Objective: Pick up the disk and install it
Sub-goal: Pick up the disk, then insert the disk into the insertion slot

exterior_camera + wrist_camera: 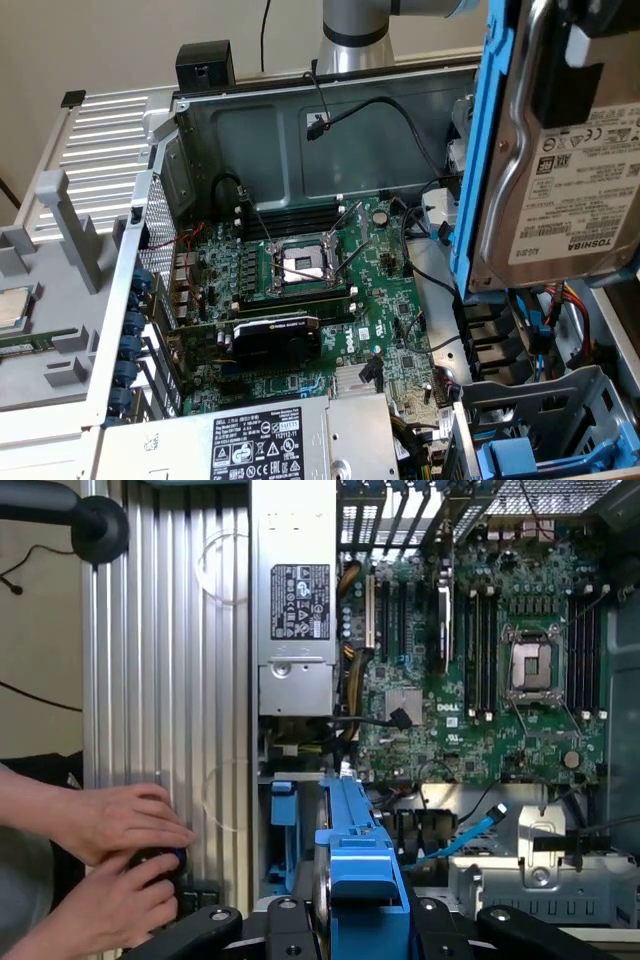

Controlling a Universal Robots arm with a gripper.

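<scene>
The disk (565, 170) is a silver-grey hard drive with a white printed label, clipped in a bright blue carrier frame (485, 150). It hangs on edge, high at the exterior view's right, above the open computer case's drive cage (560, 400). My gripper (365, 920) is shut on the disk. One black finger (560, 70) presses on the metal face. In the wrist view the blue carrier (365, 865) stands between the two dark fingers, over the bay area beside the motherboard.
The open case holds a green motherboard (320, 270) with a bare CPU socket (300, 265), a power supply (260, 440) and loose cables. Another blue-handled carrier (520, 460) sits in the cage. A silver chip (12, 305) lies outside the case. A person's hands (110, 860) rest by its ribbed panel.
</scene>
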